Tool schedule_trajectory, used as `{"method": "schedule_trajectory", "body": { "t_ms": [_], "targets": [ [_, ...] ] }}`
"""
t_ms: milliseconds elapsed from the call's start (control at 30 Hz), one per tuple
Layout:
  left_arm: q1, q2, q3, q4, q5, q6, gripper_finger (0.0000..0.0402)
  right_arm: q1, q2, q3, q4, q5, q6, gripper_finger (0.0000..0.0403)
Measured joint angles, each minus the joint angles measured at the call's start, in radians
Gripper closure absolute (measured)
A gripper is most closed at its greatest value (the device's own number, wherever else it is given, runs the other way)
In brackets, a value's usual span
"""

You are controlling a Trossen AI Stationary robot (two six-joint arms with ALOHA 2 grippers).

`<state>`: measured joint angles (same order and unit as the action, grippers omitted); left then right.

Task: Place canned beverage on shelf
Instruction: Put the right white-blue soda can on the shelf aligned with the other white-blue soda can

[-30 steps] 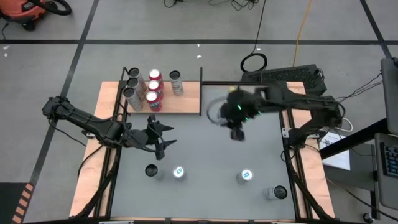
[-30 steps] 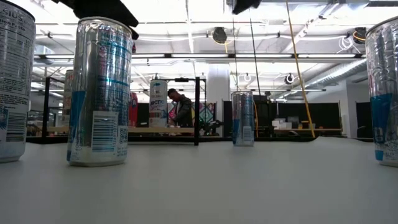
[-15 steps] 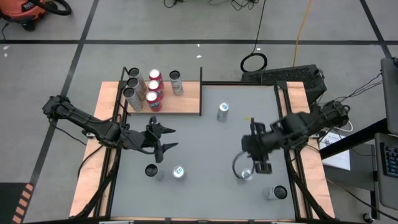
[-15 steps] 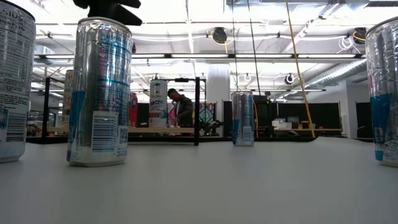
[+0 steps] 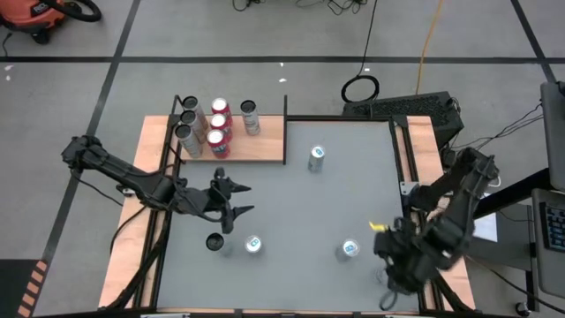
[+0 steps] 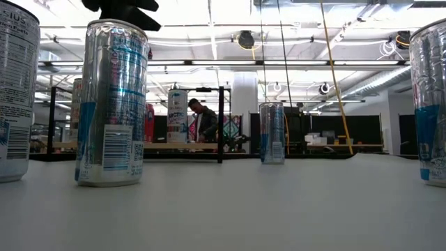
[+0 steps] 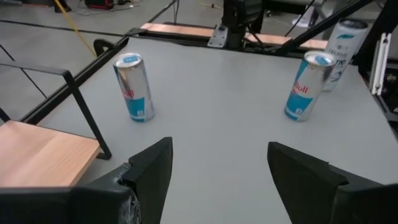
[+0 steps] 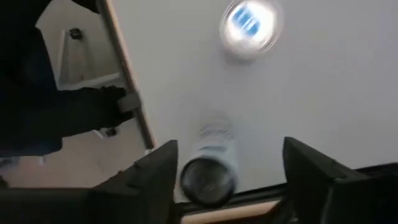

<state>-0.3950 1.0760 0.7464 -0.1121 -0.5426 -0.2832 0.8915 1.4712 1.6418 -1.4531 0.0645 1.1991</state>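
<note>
We see the scene evenly and brightly lit from above; in the low view, long ceiling light strips point(image 6: 209, 63) burn nearly white and the room behind sits darker. The grey tabletop point(image 5: 291, 203) shows only soft, faint shadows beside the cans. The nearest silver can point(image 6: 111, 104) carries bright streaks of glare on its side, and the cans at the frame edges bulge slightly outward. The right wrist view is smeared by motion blur: the blue-topped can point(image 8: 250, 22) and the dark-topped can point(image 8: 210, 168) lack crisp edges. The left wrist view is sharp, its two fingers point(image 7: 152, 171) dark against the pale surface
</note>
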Motion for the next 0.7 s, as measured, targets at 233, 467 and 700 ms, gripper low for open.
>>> {"method": "schedule_trajectory", "body": {
  "t_ms": [233,467,700],
  "targets": [
    [0.0,0.041,0.0,0.01,0.0,-0.052,0.0142,0.166,0.009,-0.064,0.046,0.041,0.216,0.0107],
    [0.001,0.074,0.0,0.072,0.0,-0.05,0.0142,0.231,0.049,-0.07,0.01,0.07,0.255,0.007],
    [0.001,0.101,0.0,0.105,-0.001,-0.05,0.0142,0.252,0.099,-0.07,0.02,0.091,0.228,0.0055]
  ]
}}
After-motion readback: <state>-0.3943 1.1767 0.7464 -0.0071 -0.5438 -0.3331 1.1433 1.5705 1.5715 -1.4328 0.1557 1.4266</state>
